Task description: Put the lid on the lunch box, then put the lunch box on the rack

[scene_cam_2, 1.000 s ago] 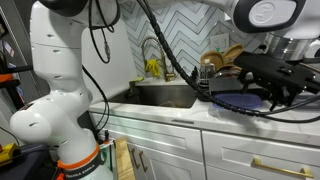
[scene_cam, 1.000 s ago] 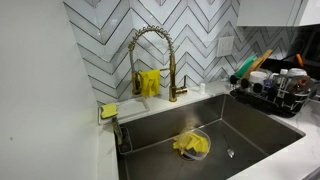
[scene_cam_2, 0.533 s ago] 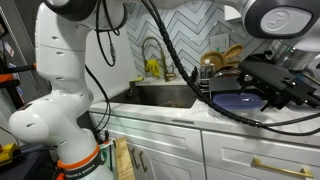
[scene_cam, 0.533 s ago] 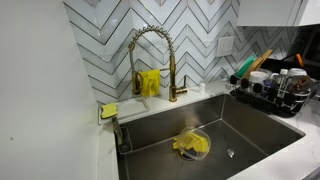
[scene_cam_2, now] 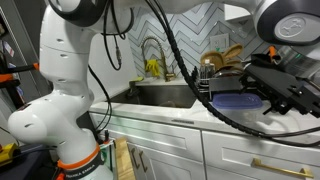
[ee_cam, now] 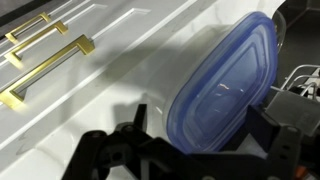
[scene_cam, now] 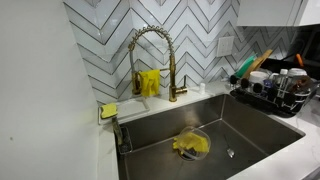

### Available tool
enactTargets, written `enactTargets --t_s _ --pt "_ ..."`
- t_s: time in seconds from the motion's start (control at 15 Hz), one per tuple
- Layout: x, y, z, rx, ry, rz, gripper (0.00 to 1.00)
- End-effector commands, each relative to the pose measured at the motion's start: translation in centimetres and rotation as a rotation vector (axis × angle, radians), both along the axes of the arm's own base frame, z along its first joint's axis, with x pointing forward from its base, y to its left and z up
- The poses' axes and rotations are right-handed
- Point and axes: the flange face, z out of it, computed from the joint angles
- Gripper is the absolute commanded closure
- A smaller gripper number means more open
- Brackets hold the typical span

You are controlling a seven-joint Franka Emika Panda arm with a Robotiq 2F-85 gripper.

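**Lunch box lidded on the counter, beside the rack**

White countertop (scene_cam_2: 170,112) runs along a steel sink (scene_cam: 250,140), with a grey-and-white chevron tile backsplash (scene_cam: 100,40) and a gold spring faucet (scene_cam: 150,45) behind it. A yellow cloth (scene_cam: 190,145) lies in the basin. Below the counter, the white cabinet fronts carry gold bar handles (ee_cam: 45,75).

The lunch box (scene_cam_2: 237,101) sits on the counter with its blue translucent lid (ee_cam: 225,90) on top. It is just beside the black wire rack (scene_cam: 272,92), not on it. The rack is crowded with dishes and utensils.

In the wrist view the gripper (ee_cam: 190,160) hangs over the near edge of the lid. Its dark fingers (ee_cam: 100,150) are spread wide apart and hold nothing.
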Motion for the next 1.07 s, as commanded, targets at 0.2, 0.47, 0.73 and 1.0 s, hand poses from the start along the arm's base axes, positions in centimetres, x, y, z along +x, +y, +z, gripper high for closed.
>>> enactTargets --t_s 0.2,0.47,0.73,1.0 --pt "0.7 -0.7 -1.2 0.082 0.025 -0.007 0.51" --pt "1.0 -0.8 -1.5 0.094 0.027 -0.003 0.81" --pt "1.1 -0.3 -0.4 0.115 0.016 0.01 0.97" --pt "1.2 0.5 1.3 0.102 0.018 0.021 0.96"
